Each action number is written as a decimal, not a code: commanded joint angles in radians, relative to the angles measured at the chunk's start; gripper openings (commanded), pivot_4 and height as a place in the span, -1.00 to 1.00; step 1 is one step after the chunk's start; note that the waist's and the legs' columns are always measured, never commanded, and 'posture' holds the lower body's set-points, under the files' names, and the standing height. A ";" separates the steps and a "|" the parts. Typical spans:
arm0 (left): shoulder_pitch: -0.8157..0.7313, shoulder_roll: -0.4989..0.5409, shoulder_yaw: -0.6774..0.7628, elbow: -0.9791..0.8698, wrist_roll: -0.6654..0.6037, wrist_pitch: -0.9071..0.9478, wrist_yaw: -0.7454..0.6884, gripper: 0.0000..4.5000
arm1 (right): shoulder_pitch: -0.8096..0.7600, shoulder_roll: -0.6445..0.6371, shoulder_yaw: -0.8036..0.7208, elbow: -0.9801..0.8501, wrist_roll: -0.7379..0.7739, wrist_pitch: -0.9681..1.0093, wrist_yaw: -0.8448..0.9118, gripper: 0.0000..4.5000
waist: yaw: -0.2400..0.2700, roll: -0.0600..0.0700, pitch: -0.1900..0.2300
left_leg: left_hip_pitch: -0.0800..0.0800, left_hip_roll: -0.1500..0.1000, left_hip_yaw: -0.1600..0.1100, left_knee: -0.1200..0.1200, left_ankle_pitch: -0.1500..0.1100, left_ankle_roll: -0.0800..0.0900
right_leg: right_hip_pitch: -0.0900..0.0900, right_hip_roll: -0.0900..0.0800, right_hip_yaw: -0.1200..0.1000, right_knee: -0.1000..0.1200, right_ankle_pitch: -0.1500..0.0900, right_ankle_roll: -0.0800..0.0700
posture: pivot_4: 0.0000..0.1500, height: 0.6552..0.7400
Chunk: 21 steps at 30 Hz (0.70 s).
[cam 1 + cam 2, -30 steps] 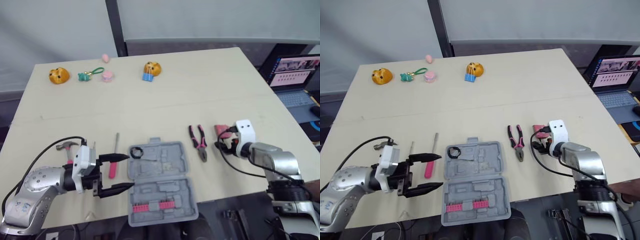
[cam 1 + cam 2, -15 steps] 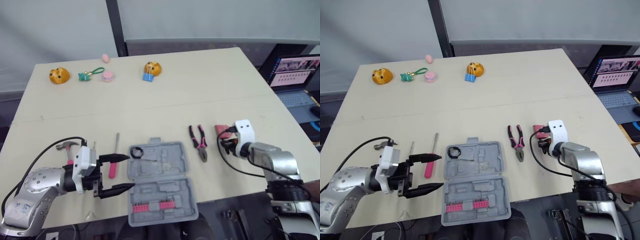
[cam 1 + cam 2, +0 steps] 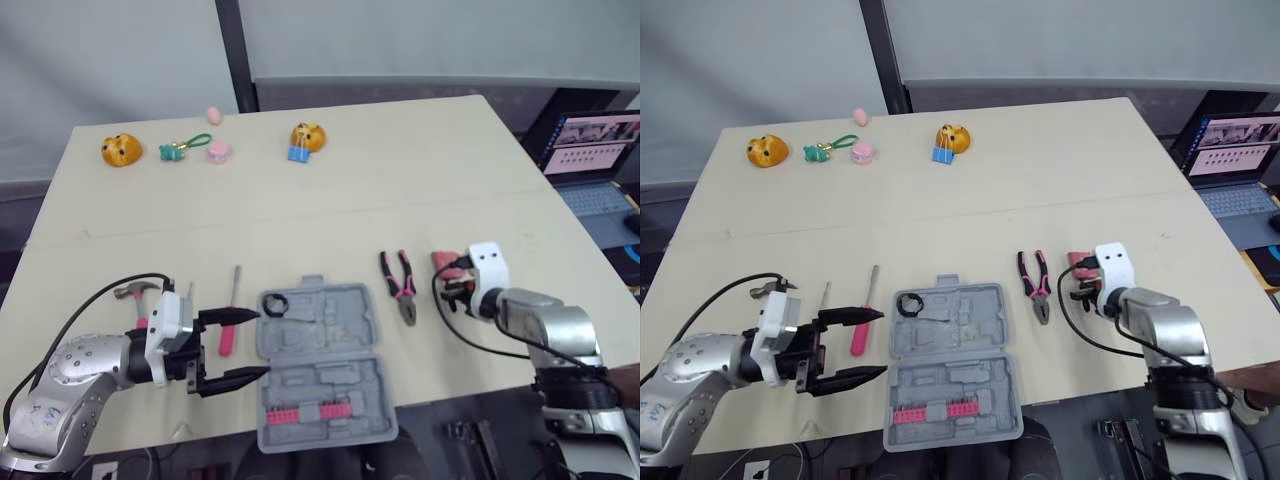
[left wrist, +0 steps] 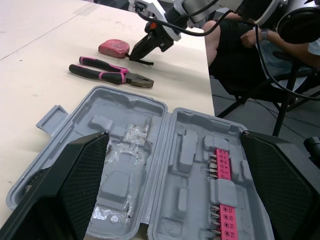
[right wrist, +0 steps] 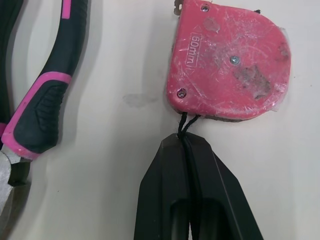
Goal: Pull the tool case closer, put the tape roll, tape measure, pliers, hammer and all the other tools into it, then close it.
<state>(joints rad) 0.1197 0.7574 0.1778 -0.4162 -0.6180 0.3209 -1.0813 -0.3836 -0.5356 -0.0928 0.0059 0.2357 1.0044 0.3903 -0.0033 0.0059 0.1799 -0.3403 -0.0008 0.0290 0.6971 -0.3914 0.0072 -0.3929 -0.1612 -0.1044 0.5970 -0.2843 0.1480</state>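
Two arms sit over the desk (image 3: 400, 180), one on each side of the open tool case (image 3: 320, 365). We see the case lying flat at the desk's near edge with both grey halves facing up. A row of pink bits (image 3: 305, 412) is in the nearer half, and the tape roll (image 3: 275, 303) sits in the far left corner of the farther half. Left jaws are spread wide, tips at the case's left side, one by each half; they are well above it, not touching it. The screwdriver (image 3: 229, 322) with the pink handle lies just left of the case. The hammer (image 3: 133, 294) is further left, partly hidden behind the left arm. The pliers (image 3: 398, 286) lie right of the case, apart from it. The red tape measure (image 5: 230, 60) is just right of the pliers, not touching them. Right jaws are clenched on the black cord (image 5: 183, 125) coming off the tape measure, tips just short of its body. Small toys (image 3: 120, 150) and a clip (image 3: 295, 153) sit along the far edge, and a laptop (image 3: 590, 150) is off to the right.
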 commanded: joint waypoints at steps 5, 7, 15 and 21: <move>-0.009 -0.004 -0.007 0.019 0.009 -0.037 -0.030 1.00 | 0.097 0.033 -0.033 -0.140 0.019 0.095 -0.028 -0.99 | 0.002 0.000 0.000 | -0.001 0.000 0.000 0.000 0.000 0.000 | 0.000 0.000 0.000 -0.001 0.000 0.000 | 1.00 1.00; -0.016 -0.003 -0.014 0.023 0.008 -0.039 -0.037 1.00 | 0.124 0.041 -0.041 -0.180 0.021 0.114 -0.034 -0.99 | 0.002 0.000 0.000 | -0.001 0.000 -0.001 0.000 0.000 0.000 | 0.000 0.000 -0.001 -0.001 0.000 0.000 | 1.00 1.00; -0.037 0.007 -0.029 0.038 0.005 -0.038 -0.066 1.00 | 0.247 0.080 -0.095 -0.373 0.038 0.217 -0.067 -0.99 | 0.003 0.000 0.000 | -0.002 0.000 -0.002 -0.001 0.000 0.000 | 0.000 0.000 -0.001 -0.002 0.000 0.000 | 1.00 1.00; -0.045 0.010 -0.035 0.046 0.003 -0.037 -0.095 1.00 | 0.344 0.106 -0.141 -0.520 0.054 0.296 -0.081 -0.99 | 0.003 0.000 0.000 | -0.003 0.000 -0.003 -0.001 0.000 0.000 | 0.000 0.001 -0.002 -0.003 0.000 0.000 | 1.00 1.00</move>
<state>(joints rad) 0.0818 0.7586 0.1388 -0.3668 -0.6115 0.2939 -1.1612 -0.0626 -0.4329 -0.2094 -0.4757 0.2780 1.2655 0.3275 -0.0004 0.0060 0.1800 -0.3432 -0.0009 0.0262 0.6958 -0.3916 0.0070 -0.3930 -0.1606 -0.1063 0.5939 -0.2843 0.1481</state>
